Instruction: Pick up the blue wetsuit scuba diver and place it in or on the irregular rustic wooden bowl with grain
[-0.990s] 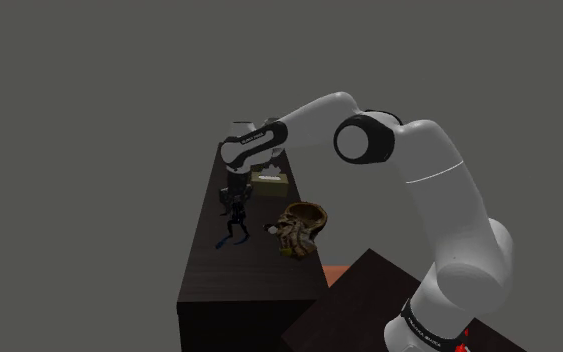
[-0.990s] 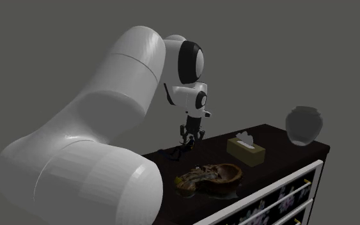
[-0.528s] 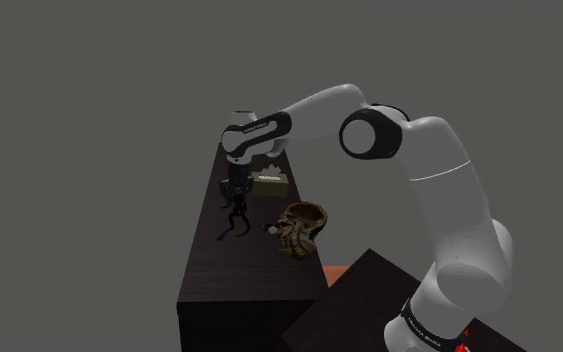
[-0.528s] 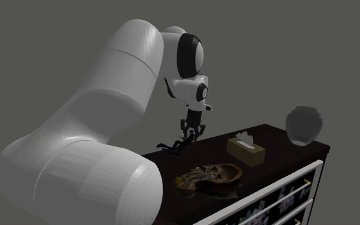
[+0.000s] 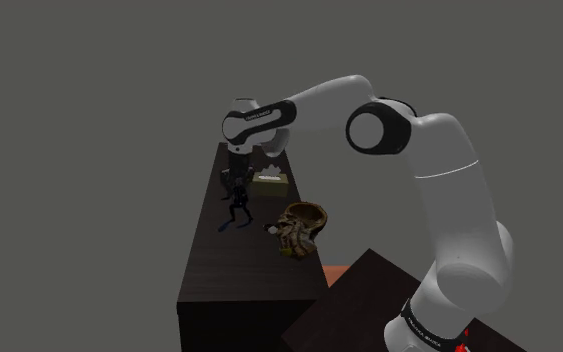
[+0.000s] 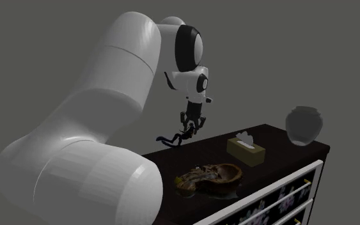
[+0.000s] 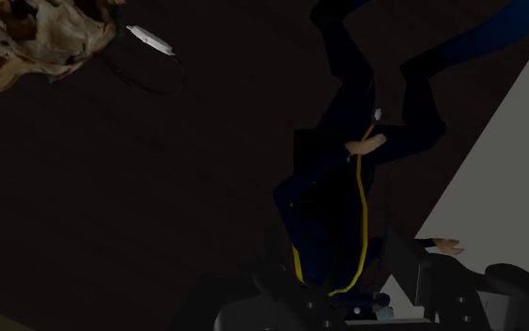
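Note:
The scuba diver figure (image 5: 238, 206) is dark blue with a yellow stripe and hangs in the air above the dark cabinet top (image 5: 239, 270). My gripper (image 5: 239, 186) is shut on its upper body, and its legs trail down and to the shoulder view's left. In the second exterior view the diver (image 6: 180, 135) dangles under the gripper (image 6: 190, 124), clear of the surface. The wrist view has the diver (image 7: 347, 207) clasped between my fingers (image 7: 253, 306). The rough brown wooden bowl (image 5: 301, 227) sits on the cabinet to the shoulder view's right of the diver, also seen as bowl (image 6: 211, 177) and bowl (image 7: 37, 38).
A tan tissue box (image 5: 270, 179) stands behind the bowl, tissue box (image 6: 245, 150) in the second exterior view. A grey round vase (image 6: 303, 124) sits at the cabinet's far end. The cabinet front has white-framed drawers (image 6: 281, 198). My stand (image 5: 369, 300) is at the lower right.
The gripper has risen with the diver held in it. The figure came off the cabinet top and now hangs above it. Bowl, tissue box and vase have not moved.

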